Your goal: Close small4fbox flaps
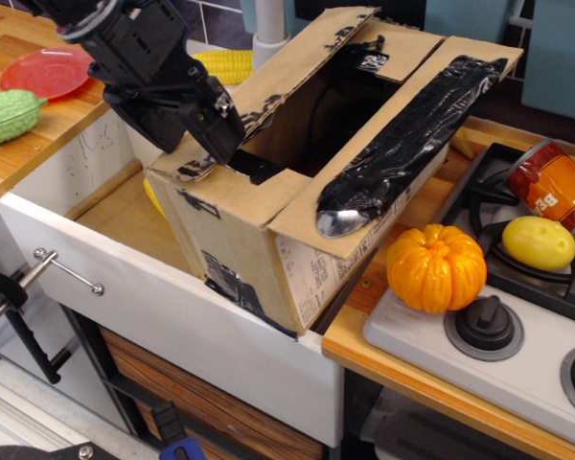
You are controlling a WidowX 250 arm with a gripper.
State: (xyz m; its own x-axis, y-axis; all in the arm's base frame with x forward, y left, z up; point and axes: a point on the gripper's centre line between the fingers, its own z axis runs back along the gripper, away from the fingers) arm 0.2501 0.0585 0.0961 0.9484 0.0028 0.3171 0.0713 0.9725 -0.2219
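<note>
The small4fbox (259,249), brown cardboard with black tape patches, stands tilted in the white sink. Its flaps are open. The left long flap (287,67) is folded inward along the box's left edge. The right long flap (402,192) leans outward and carries a crinkled black tape strip (412,125) with a spoon bowl (337,220) at its near end. The near short flap (259,187) lies roughly level; so does the far short flap (402,48). My black gripper (216,129) presses on the near end of the left long flap. Its jaws are a dark mass, but they are open.
An orange toy pumpkin (436,268) sits right of the box, by the stove knob (486,326). A yellow toy (539,241) and a can (554,182) lie on the burner. A red plate (46,69), green toy (8,115) and corn (225,65) lie at left.
</note>
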